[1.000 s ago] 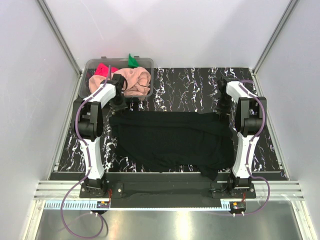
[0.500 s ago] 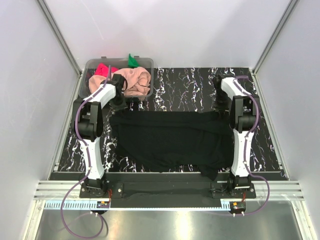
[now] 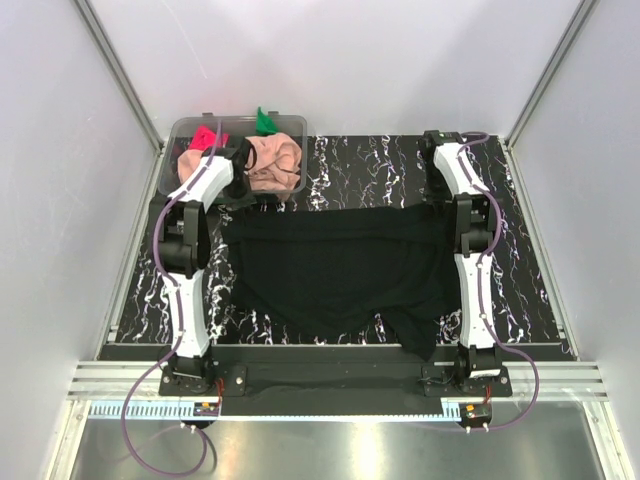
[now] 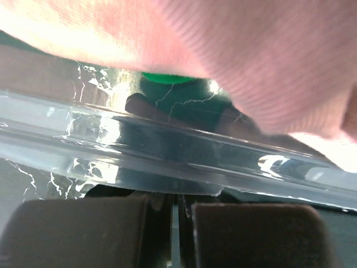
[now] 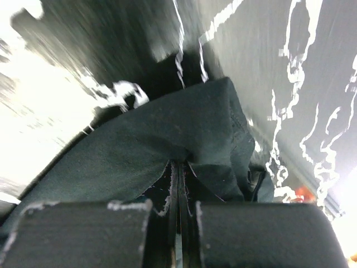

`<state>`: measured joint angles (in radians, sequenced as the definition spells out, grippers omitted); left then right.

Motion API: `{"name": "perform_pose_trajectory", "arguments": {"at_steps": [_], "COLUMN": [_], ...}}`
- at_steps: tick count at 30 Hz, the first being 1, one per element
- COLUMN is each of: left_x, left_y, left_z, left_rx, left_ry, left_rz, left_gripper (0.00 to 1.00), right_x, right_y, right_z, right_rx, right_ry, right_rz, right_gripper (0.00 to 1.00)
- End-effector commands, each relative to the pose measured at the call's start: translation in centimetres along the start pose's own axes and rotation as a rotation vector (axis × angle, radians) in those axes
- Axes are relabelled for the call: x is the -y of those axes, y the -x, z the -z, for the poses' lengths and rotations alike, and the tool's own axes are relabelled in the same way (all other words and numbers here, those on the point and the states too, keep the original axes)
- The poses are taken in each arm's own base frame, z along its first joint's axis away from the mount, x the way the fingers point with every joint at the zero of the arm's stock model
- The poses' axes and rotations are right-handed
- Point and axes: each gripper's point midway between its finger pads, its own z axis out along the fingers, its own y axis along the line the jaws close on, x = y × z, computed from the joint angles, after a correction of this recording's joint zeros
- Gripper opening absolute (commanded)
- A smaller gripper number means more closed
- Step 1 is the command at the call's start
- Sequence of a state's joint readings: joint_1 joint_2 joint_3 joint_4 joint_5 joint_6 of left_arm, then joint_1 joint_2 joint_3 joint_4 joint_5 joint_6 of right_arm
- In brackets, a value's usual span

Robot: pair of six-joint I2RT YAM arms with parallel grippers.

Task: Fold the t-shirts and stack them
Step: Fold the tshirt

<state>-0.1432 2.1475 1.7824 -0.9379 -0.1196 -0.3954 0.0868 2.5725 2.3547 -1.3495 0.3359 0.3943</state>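
Black marbled table (image 3: 520,290), your stock: two arms (image 3: 188,290) stretched up-frame, left gripper (image 4: 179,223) and right gripper (image 5: 177,223) each clamped on a far corner of one black t-shirt (image 3: 340,270) spread mid-frame; one clear tub (image 3: 180,135), upper left, containing three: peach-pink t-shirt (image 3: 272,160), pink-red t-shirt (image 3: 205,138), green t-shirt (image 3: 264,121).

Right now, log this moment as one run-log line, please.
black t-shirt: spread, unfolded | left claw: shut on far-left corner | right claw: shut on far-right corner | far edge: taut | peach-pink t-shirt: in tub
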Motion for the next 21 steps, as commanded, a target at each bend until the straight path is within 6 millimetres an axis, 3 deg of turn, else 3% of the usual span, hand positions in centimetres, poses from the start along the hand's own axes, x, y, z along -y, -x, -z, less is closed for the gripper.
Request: {"name": "perform_pose_trajectory", "arguments": {"at_steps": [1, 11, 15, 16, 17, 19, 20, 21], "left_x": [0.5, 0.8, 1.0, 1.3, 1.5, 1.6, 1.9, 2.0], "left_y": [3.2, 3.6, 3.2, 3.1, 3.0, 3.1, 2.9, 3.0], "left_z": [0.3, -0.2, 0.7, 1.1, 1.6, 3.5, 4.3, 5.2], "left_rx": [0.077, 0.065, 0.061, 0.062, 0.067, 0.111, 0.126, 0.145], "left_ry": [0.007, 0.012, -0.02, -0.038, -0.051, -0.074, -0.085, -0.099], "left_rz": [0.016, 0.012, 0.009, 0.009, 0.004, -0.003, -0.011, -0.015], "left_gripper": [0.0, 0.0, 0.01, 0.14, 0.36, 0.51, 0.58, 0.62], "right_x": [-1.7, -2.1, -2.3, -2.9, -3.2, -2.8, -3.1, -2.2], "right_y": [2.8, 2.7, 2.2, 2.0, 2.9, 2.9, 4.2, 4.4], "right_z": [-1.3, -1.7, 0.2, 1.0, 1.7, 4.8, 6.2, 8.9], "right_rx": [0.076, 0.064, 0.053, 0.048, 0.095, 0.151, 0.224, 0.278], "right_ry": [0.019, 0.025, 0.09, 0.141, 0.175, 0.243, 0.285, 0.312], "right_rz": [-0.043, -0.048, -0.042, -0.028, -0.041, -0.048, -0.064, -0.076], "right_gripper": [0.0, 0.0, 0.0, 0.0, 0.0, 0.0, 0.0, 0.0]}}
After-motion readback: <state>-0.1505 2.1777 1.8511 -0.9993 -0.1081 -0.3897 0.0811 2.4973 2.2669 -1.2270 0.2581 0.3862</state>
